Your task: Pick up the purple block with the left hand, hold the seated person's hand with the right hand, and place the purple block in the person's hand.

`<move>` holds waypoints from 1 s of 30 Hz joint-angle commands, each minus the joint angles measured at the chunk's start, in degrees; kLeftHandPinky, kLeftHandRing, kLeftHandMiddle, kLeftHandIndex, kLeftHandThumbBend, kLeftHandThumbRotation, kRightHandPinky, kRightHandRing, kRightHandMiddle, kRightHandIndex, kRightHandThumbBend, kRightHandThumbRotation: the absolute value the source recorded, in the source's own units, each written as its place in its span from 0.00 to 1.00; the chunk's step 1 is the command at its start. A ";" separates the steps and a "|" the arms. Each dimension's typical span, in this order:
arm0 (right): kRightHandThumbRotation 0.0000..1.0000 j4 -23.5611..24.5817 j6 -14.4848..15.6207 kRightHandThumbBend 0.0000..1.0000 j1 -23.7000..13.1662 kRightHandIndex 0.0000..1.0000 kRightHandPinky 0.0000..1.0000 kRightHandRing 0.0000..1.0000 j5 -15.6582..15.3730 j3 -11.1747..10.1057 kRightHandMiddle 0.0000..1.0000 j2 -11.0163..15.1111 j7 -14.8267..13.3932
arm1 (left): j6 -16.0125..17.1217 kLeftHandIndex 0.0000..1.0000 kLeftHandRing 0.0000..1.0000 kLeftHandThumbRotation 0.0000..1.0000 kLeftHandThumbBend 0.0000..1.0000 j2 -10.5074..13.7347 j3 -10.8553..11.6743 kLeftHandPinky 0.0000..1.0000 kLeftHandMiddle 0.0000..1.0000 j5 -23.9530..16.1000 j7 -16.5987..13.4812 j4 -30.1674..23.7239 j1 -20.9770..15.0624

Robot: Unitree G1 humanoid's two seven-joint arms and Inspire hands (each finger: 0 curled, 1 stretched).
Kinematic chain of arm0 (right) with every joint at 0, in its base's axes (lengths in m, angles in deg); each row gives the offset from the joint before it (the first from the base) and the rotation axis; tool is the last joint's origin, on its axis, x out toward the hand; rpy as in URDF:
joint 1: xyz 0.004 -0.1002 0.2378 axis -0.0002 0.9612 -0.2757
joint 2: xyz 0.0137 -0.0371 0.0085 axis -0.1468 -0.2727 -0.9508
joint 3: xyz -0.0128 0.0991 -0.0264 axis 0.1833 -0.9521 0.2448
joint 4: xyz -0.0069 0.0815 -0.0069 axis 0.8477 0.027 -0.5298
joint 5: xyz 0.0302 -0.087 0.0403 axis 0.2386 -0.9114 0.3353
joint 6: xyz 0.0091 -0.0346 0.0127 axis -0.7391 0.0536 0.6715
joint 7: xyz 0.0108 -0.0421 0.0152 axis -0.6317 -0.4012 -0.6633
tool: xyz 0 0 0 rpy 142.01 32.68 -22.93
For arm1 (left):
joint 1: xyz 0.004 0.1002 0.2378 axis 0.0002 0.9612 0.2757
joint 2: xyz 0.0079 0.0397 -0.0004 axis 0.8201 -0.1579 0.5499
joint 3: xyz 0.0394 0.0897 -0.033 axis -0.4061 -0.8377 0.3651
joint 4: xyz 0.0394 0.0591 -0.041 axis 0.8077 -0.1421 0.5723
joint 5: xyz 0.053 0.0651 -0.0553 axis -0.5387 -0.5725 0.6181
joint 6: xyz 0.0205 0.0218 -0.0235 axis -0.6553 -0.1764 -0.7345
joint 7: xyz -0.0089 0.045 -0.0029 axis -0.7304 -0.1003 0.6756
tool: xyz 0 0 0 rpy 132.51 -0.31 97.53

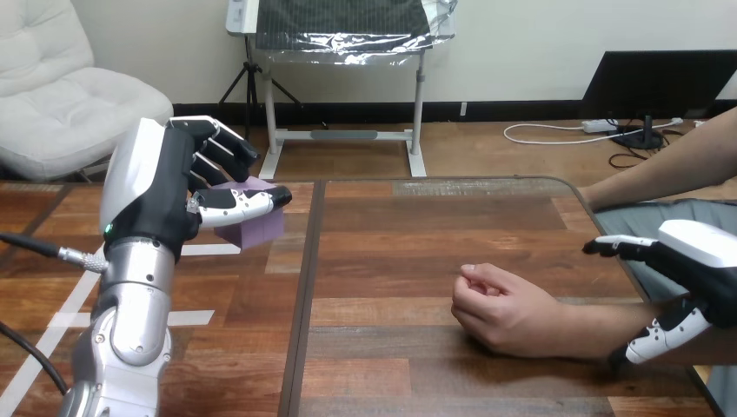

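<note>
Left hand (169, 195) is clamped on the purple block (258, 228), fingers over the top and thumb across its front, at the desk's (391, 252) far left. The person's hand (504, 313) rests loosely curled at near right. Right hand (700, 261) is spread wide beside their forearm, fingers beyond it, thumb on its near side.

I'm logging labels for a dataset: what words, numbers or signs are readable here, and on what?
None can be read: no print shows on the purple block, the left hand, the right hand, the person's hand or the table.
</note>
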 commanded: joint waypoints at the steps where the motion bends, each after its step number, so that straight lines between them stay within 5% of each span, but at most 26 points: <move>1: 0.20 -1.04 0.11 1.00 -2.58 0.89 0.91 0.88 -1.30 1.91 0.90 1.05 -0.62 | 0.64 0.44 0.39 0.00 0.71 0.20 0.91 0.36 0.45 -0.36 -0.09 -2.17 -2.84; 30: 0.20 -0.49 1.98 1.00 -2.28 0.87 0.87 0.86 -6.18 5.83 0.87 -0.64 -2.32 | 0.17 0.44 0.39 0.00 0.70 -0.13 1.14 0.35 0.45 0.28 0.92 -2.55 -3.67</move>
